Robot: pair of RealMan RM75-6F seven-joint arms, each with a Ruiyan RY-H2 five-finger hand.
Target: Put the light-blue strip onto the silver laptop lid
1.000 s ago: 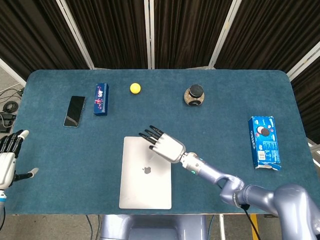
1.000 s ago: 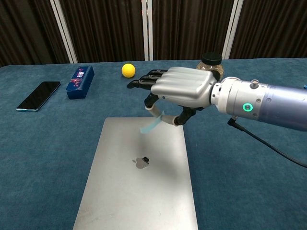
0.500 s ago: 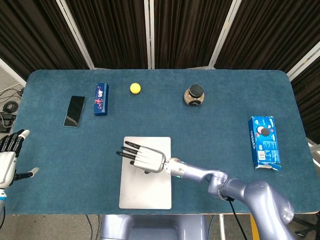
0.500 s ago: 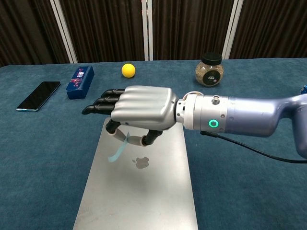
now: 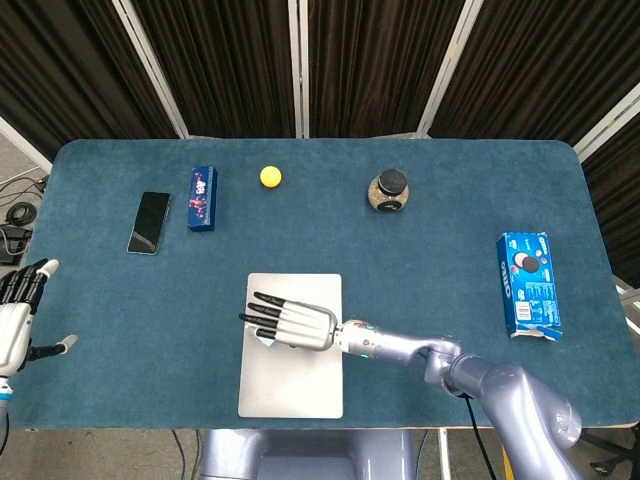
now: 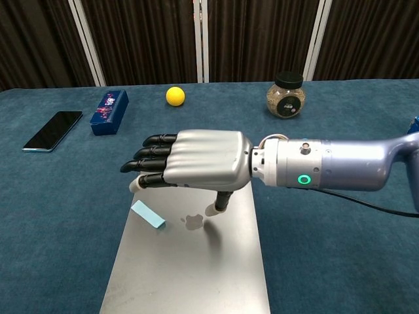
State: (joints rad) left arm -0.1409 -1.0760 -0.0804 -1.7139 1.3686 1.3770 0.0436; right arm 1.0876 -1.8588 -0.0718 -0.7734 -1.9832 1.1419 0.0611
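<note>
The light-blue strip [image 6: 148,214] lies flat on the left part of the silver laptop lid [image 6: 190,275], beside the logo. My right hand [image 6: 196,160] hovers just above the lid with its fingers stretched out to the left and its thumb pointing down, holding nothing; the strip sits free under its fingertips. In the head view the same hand [image 5: 295,322] covers the upper half of the lid [image 5: 290,390], and a sliver of the strip [image 5: 262,342] peeks out below the fingers. My left hand [image 5: 15,315] hangs open off the table's left edge.
A black phone [image 5: 149,222] and a dark-blue box [image 5: 202,198] lie at the far left. A yellow ball [image 5: 270,176] and a black-lidded jar [image 5: 389,190] stand toward the back. A blue cookie box [image 5: 528,283] lies at the right.
My right hand carried the strip from the lid's top right corner leftward over the lid, then let go. The strip now lies on the lid.
</note>
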